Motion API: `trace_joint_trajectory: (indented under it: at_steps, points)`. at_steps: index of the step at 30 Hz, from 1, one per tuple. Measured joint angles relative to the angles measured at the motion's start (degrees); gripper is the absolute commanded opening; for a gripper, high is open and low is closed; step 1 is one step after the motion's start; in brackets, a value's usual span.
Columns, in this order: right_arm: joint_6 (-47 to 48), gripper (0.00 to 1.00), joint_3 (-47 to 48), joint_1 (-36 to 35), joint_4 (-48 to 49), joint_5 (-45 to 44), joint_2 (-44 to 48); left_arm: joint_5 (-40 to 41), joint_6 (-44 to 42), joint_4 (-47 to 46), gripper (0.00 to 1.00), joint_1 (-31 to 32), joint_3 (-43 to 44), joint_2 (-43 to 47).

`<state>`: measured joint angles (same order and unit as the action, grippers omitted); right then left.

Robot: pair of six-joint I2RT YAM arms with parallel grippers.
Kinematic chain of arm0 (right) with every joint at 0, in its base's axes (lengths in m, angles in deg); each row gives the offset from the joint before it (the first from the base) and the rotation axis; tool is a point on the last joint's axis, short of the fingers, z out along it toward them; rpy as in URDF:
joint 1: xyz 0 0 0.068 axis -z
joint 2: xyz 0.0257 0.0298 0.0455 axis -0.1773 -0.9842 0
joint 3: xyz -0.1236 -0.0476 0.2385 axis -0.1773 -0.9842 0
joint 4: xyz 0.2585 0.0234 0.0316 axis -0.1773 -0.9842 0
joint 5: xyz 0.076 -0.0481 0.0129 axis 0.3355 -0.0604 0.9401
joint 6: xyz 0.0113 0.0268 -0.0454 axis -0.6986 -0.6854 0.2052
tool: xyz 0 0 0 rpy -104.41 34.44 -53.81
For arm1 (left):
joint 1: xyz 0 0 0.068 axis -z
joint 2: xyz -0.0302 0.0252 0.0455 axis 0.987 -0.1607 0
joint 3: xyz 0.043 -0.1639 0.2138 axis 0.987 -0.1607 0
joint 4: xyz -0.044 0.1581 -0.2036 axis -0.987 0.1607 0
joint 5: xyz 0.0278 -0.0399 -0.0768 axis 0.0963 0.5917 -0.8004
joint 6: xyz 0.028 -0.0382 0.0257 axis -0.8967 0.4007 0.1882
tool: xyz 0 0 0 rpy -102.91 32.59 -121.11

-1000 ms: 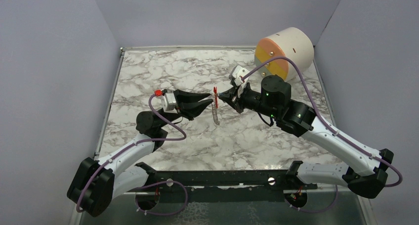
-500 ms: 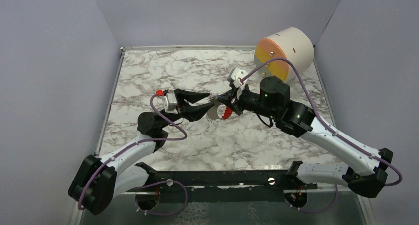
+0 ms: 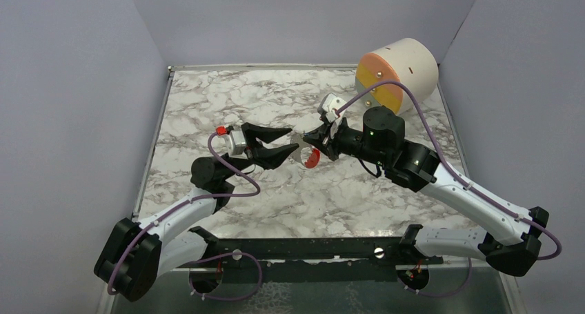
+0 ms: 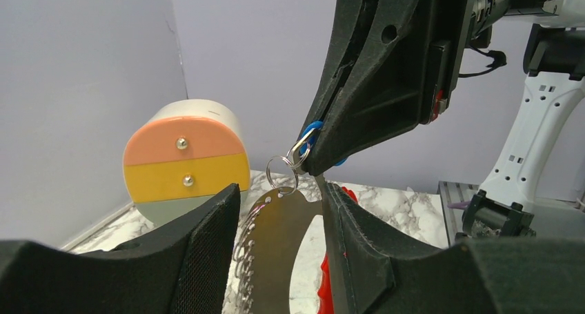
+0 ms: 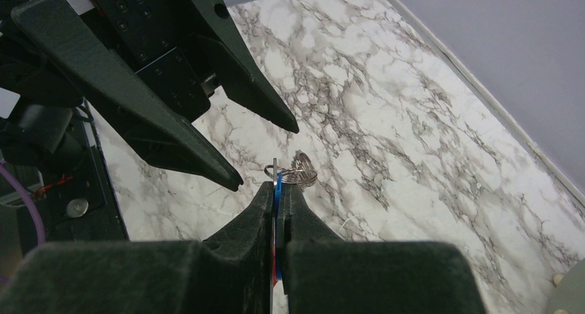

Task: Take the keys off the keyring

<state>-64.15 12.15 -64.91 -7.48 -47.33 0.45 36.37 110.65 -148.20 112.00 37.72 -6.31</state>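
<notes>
**Left gripper (image 3: pixel 293 139) released: keys not yet separated**

Left gripper jaws have spread and let go of the keyring (image 3: pixel 312 157), whose red end now hangs below the right gripper (image 3: pixel 310 137); keys and ring remain joined, so a fresh grasp is judged necessary. Table (image 3: pixel 207 107): glossy veined marble; fingers (image 4: pixel 386 79): matte black wedges; keyring: beaded grey chain, silvery wire loop (image 4: pixel 281 170); keys (image 4: pixel 312 131): blue head, clamped between the right gripper's fingertips, above table centre.

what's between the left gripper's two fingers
The left wrist view shows the keyring hanging in the gap between the left fingers, dangling from the blue key pinched by the right gripper.
</notes>
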Motion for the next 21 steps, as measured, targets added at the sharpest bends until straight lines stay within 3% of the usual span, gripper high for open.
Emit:
trace_joint_trajectory:
  at_steps: [12, 21]
  points:
    - [0.24, 0.01, 0.02, 0.0, -0.09, 3.04, 0.0, -0.9, -0.74, 1.7, 0.52, 0.0, 0.02, 1.03]
    - [2.12, 0.01, 2.69, 0.0, -3.02, 8.9, 0.04, -3.04, -4.44, 9.09, 0.56, 0.0, 0.39, 12.9]
